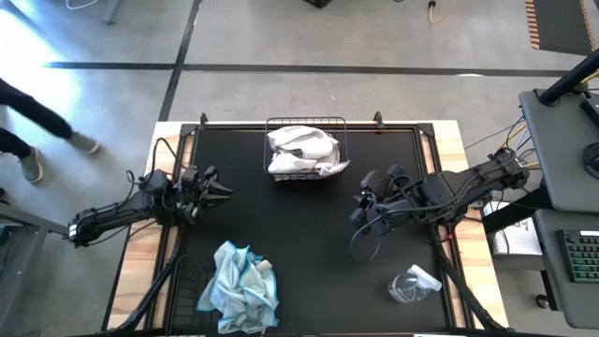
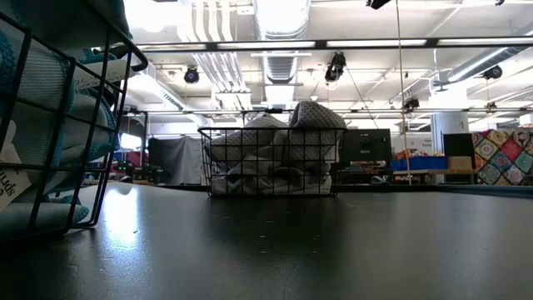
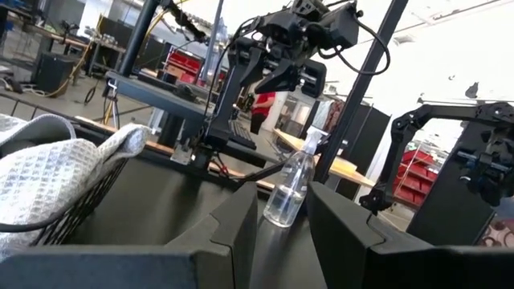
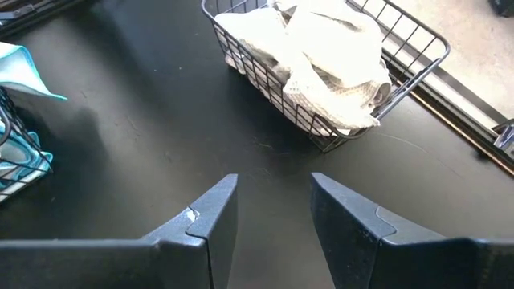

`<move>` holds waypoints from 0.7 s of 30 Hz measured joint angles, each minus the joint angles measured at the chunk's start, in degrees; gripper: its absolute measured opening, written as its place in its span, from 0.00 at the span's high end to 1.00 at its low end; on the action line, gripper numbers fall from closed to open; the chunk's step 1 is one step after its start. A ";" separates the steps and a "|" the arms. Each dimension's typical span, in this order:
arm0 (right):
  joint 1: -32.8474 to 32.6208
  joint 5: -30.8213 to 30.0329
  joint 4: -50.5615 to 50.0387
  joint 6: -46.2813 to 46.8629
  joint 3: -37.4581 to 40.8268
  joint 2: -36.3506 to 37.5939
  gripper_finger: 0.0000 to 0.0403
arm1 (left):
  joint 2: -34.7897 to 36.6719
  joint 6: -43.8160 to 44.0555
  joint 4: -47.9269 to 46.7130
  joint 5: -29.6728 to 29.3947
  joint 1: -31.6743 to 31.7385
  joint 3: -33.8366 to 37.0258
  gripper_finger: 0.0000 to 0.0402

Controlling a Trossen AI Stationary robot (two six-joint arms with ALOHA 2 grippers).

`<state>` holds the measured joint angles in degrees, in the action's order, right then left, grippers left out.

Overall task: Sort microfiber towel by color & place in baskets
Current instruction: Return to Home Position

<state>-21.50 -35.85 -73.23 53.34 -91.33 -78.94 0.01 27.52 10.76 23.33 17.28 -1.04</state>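
Note:
White towels [image 1: 301, 150] lie heaped in the wire basket [image 1: 343, 131] at the table's far edge, also in the low view [image 2: 275, 154] and the right wrist view [image 4: 321, 56]. Light blue towels [image 1: 241, 285] fill the second basket [image 1: 187, 281] at the near left, whose wire wall [image 2: 50, 125] stands close in the low view. My left gripper [image 1: 223, 190] hovers open at the left side, empty. My right gripper [image 1: 358, 208] hovers open right of centre, near side of the white-towel basket, empty. In its own view the right gripper [image 4: 273, 209] points at bare mat.
A clear spray bottle [image 1: 412, 284] stands at the near right of the black mat [image 1: 299, 234]; it shows in the left wrist view [image 3: 291, 189]. A person's legs [image 1: 28, 140] show on the floor beyond the table's left.

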 joint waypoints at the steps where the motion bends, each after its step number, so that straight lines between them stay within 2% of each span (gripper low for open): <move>1: 0.00 -0.25 0.00 -0.01 0.00 0.00 0.64 | 0.00 -0.15 -0.05 0.00 0.00 0.00 0.76; 9: 0.00 -2.62 0.17 -0.46 0.02 0.46 0.64 | 0.00 -0.60 -0.81 0.02 0.00 0.00 0.76; 21: -0.14 -8.10 0.26 -8.35 0.61 3.47 0.64 | 0.00 -0.47 -2.38 0.16 0.00 0.02 0.76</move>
<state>-21.64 -43.95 -72.97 44.99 -90.72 -75.47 0.01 27.05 8.38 23.50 17.28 -1.02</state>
